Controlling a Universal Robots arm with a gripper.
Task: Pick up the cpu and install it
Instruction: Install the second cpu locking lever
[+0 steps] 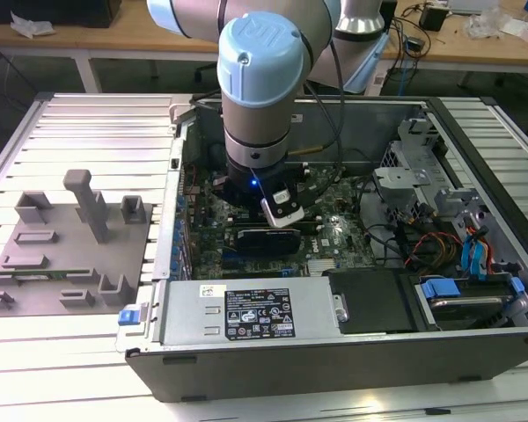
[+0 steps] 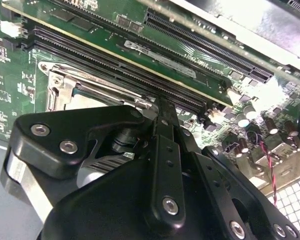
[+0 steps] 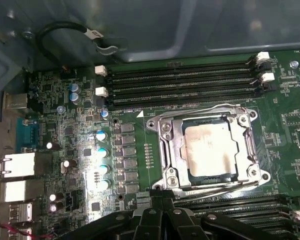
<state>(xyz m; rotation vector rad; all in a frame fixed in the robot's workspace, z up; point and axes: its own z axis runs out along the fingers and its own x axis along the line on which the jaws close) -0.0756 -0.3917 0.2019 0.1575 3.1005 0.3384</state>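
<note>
Your pale blue and grey robot arm reaches down into an open dark metal computer case, which lies on a pale ribbed metal table. The black gripper hangs low over the green motherboard; it is pressed together, holding nothing. The small square cpu with its pale silver top sits inside the square metal socket frame, just beside the long black memory slots and clear of the gripper. A grey tray with upright fixtures rests on the table at the exterior view's left of the case. Wooden workbenches stand behind.
</note>
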